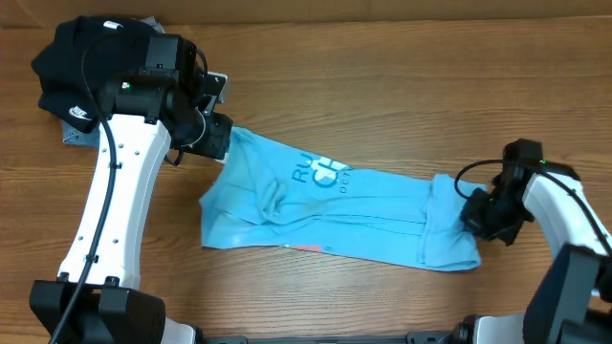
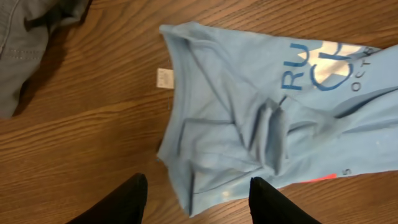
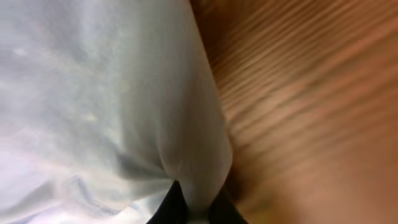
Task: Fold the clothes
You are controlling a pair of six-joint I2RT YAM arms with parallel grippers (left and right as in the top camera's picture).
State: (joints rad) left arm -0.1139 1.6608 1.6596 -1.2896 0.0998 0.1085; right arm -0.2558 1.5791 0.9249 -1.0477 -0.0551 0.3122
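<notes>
1. Shirt [image 1: 325, 205] lies mid-tabletop [image 1: 382, 86], stretched from 10 to 4 o'clock.
2. Right jaws are clenched on its 4 o'clock end; left jaws are released above its 10 o'clock corner.
3. Step, judged: folding the 4 o'clock end inward. Next, the right carries its end leftward over the shirt and lets go.

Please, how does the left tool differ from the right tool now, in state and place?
The left tool is open; the right tool is shut. The left tool holds nothing; the right tool pinches an edge of the shirt. The left tool is at the shirt's end near the black garment; the right tool is at the opposite end. Both are black and at the same shirt.
</notes>
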